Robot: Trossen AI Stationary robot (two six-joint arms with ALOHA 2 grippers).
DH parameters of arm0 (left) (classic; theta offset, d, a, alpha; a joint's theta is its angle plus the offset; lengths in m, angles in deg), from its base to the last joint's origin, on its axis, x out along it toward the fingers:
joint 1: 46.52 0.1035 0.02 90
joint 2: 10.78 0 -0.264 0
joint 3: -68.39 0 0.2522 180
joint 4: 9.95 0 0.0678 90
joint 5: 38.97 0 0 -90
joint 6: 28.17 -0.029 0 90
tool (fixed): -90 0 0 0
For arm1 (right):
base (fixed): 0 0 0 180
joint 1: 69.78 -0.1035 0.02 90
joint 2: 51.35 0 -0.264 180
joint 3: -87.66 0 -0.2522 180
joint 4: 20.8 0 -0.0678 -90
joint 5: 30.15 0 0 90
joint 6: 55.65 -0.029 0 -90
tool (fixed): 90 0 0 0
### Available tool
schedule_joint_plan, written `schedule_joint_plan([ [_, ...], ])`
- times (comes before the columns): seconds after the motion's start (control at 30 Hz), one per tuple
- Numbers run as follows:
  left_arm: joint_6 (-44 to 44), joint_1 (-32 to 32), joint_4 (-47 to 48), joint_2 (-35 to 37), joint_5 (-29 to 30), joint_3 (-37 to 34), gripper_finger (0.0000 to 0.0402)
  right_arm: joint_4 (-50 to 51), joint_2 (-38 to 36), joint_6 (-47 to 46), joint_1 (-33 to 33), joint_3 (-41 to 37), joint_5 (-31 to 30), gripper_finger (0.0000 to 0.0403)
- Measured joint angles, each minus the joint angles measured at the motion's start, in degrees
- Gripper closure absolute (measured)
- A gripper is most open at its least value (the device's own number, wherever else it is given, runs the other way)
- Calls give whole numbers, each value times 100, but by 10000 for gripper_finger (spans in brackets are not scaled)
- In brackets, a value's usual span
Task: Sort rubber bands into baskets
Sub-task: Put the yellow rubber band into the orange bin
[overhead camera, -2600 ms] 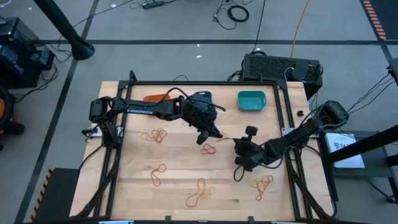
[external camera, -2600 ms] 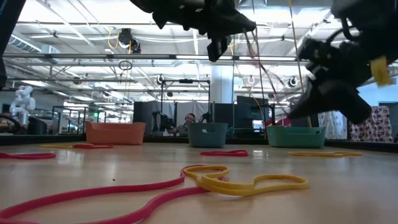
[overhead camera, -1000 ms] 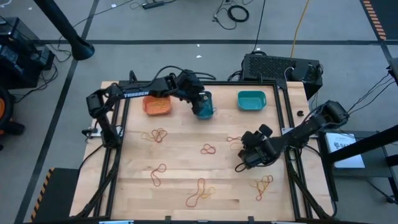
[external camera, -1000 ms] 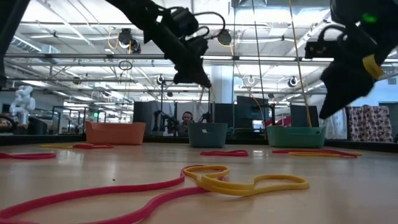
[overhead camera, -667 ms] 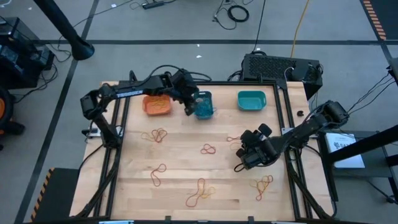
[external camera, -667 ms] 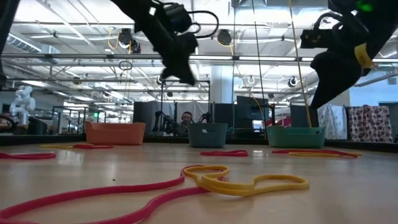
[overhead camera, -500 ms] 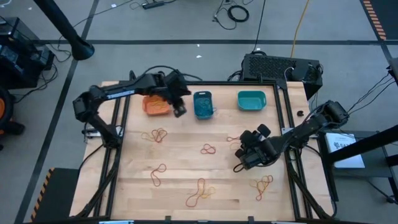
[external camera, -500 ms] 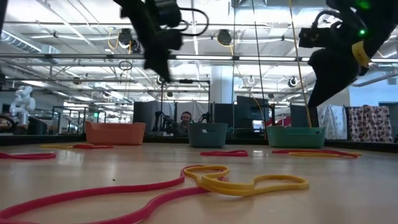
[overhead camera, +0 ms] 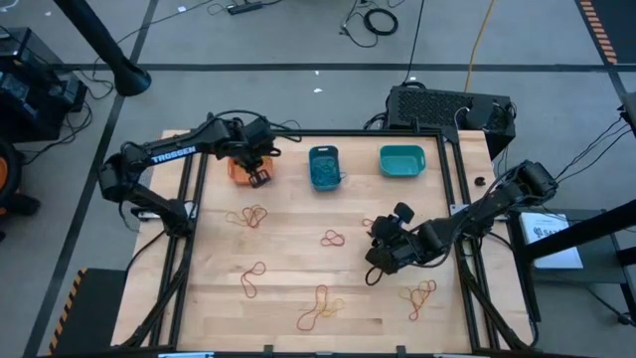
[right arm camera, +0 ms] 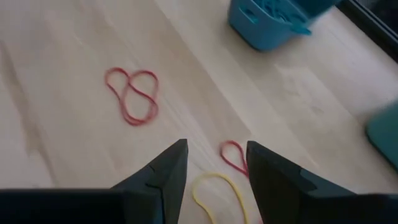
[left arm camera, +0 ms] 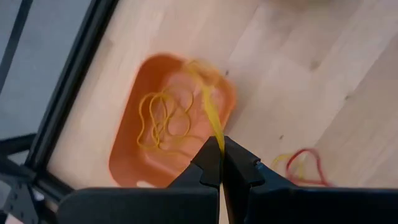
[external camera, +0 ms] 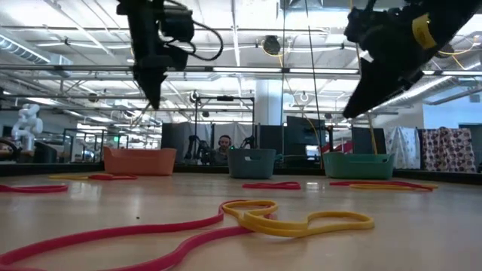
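Observation:
My left gripper point(overhead camera: 260, 177) hovers over the orange basket point(left arm camera: 168, 124) at the table's far left, shut on a yellow rubber band point(left arm camera: 210, 112). More yellow bands lie in that basket. The blue basket point(overhead camera: 325, 166) and the teal basket point(overhead camera: 401, 160) stand to its right along the far edge. My right gripper point(right arm camera: 214, 162) is open above the table's right middle. Nothing is between its fingers. Under it lie a yellow band point(right arm camera: 217, 190) and a small red band point(right arm camera: 235, 155). My left gripper pinches one end of the yellow band point(left arm camera: 217, 140) between its two fingertips, pointing down from above. The band hangs below the fingers over the orange basket. Whether its lower end reaches the bands in the basket, I cannot tell.
Loose red and yellow bands lie in clusters on the wooden table point(overhead camera: 288, 254): at the left point(overhead camera: 250, 216), the middle point(overhead camera: 333, 239), the near left point(overhead camera: 250, 280), the near middle point(overhead camera: 320, 308) and the near right point(overhead camera: 421, 294). A black frame point(overhead camera: 457, 179) borders the table.
My left gripper, still shut, has swung from above the table's middle toward the table's left edge and now hangs over the orange basket. My right gripper has shifted a little toward the table's left and has partly opened.

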Motion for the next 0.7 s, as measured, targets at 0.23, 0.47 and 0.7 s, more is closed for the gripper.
schedule_joint_plan([
  [0.23, -379, 324, -191, 104, 116, -574, 400, -474, 0, 298, 0, 0, 1, 245],
  [0.47, -1007, 682, -1319, 15, 152, -1318, 400, -584, 0, 389, 2, -2, 1, 245],
  [0.7, -1002, 783, -1558, -80, 167, -1397, 383, -584, 0, 521, 0, -4, -1, 245],
])
